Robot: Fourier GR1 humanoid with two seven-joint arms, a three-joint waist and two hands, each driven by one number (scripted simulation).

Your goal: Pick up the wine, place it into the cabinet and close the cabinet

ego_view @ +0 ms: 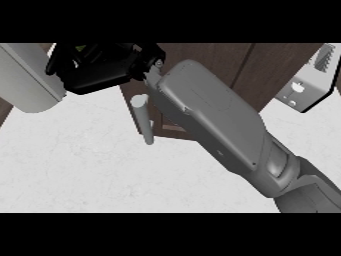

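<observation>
The white worktop [69,170] runs up to a brown cabinet [254,65] at the back. A silver toaster [306,82] sits at 2 o'clock, well apart from the arm. At 10 o'clock a pale rounded panel [21,80] hangs over the worktop, just beside the right hand [99,75]. A short grey bar [144,122] stands near the middle, right against the big grey forearm [217,125], which crosses from 5 o'clock up to 11. The hand is at 11 o'clock, fingers curled round something. Only a small green bit shows at its top edge, which looks like the wine [80,48]; the rest is hidden.
</observation>
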